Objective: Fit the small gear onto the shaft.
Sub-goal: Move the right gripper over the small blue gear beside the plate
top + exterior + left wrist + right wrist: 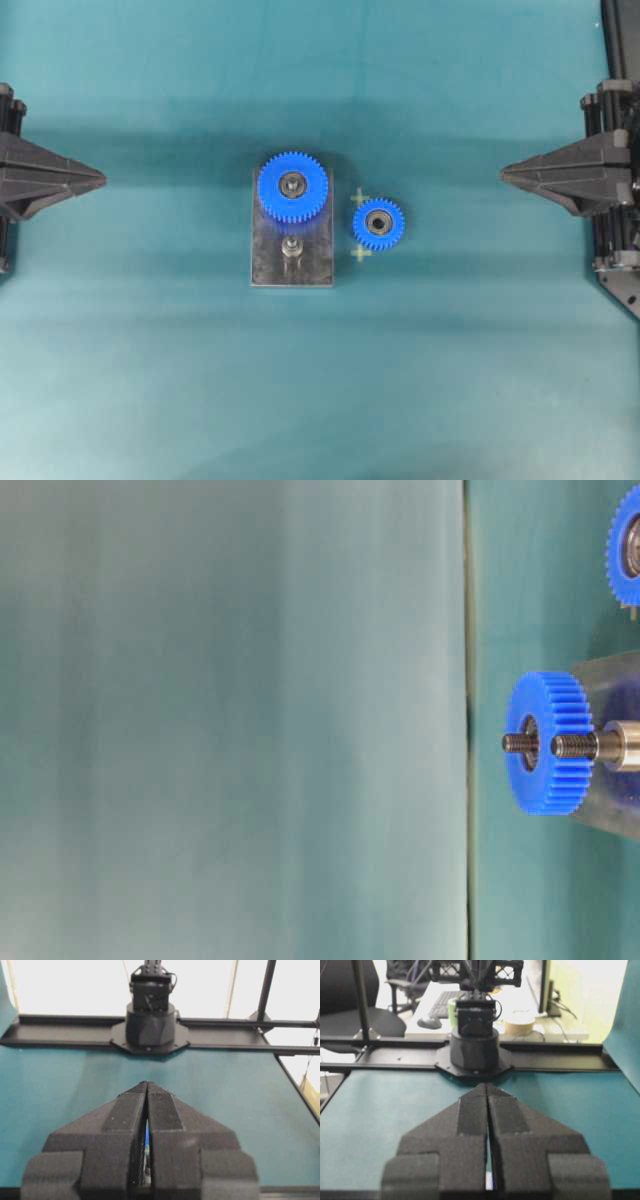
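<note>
The small gear (378,224), bright blue with a dark hub, lies flat on the teal mat just right of the grey plate (292,268). The shaft (292,246) stands bare on that plate, below the larger blue gear (293,186) on its own peg. The table-level view shows the shaft (590,746) in front of the larger gear (545,742) and an edge of the small gear (625,546). My left gripper (103,179) is moving in the air far left, shut and empty. My right gripper (503,173) is moving in the air far right, also shut and empty. Both wrist views show fingertips pressed together: left (147,1083), right (486,1085).
Two pale cross marks (360,198) (361,253) sit on the mat above and below the small gear. Each wrist view faces the opposite arm's black base (150,1025) (474,1047) across the teal mat. A black frame rail (240,1035) borders the table.
</note>
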